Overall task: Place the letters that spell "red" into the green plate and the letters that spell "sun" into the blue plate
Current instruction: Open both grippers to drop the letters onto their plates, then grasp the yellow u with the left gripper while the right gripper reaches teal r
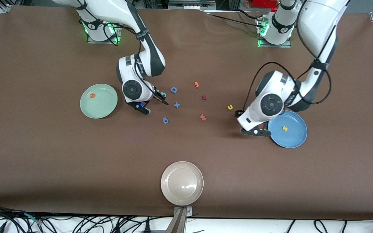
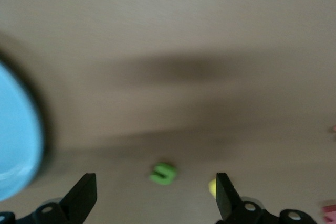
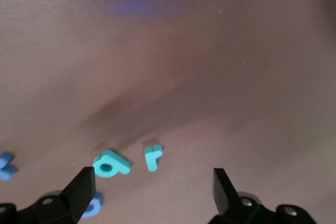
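teal foam letters first: a small teal "r" [image 3: 153, 157] and a teal-green lowercase "d" [image 3: 111, 163] lie side by side on the brown bench [image 1: 76, 168], right under my right claw [image 3: 152, 195], whose fingers stand spread wide with nothing between them. i judge it sits low there because those two are its next pick. the tiny orange foam "e" [image 1: 92, 95] already rests in the round pale mint-green plate [image 1: 107, 108], which sits toward the right arm's end of the bench, close beside that arm for a short carry.

for the other word, the small yellow foam "s" [image 1: 284, 128] is in the round medium-blue plate [image 1: 295, 139] at the left arm's end. the yellow "u" [image 1: 230, 107] lies on the bench near that plate, and a small green foam letter [image 2: 163, 173], which i take for the "n", shows in the left wrist view just ahead of the left claw [image 2: 156, 195]. that claw is also spread and empty, hovering at the plate's edge over the bench.

around them lie distractors: a larger blue capital "D" [image 1: 173, 90], a blue cross shape [image 1: 176, 105], another blue piece [image 1: 165, 120], an orange "J" [image 1: 196, 84], and two reddish letters [image 1: 203, 117]. a round beige plate [image 1: 170, 194] sits empty nearest the front camera.
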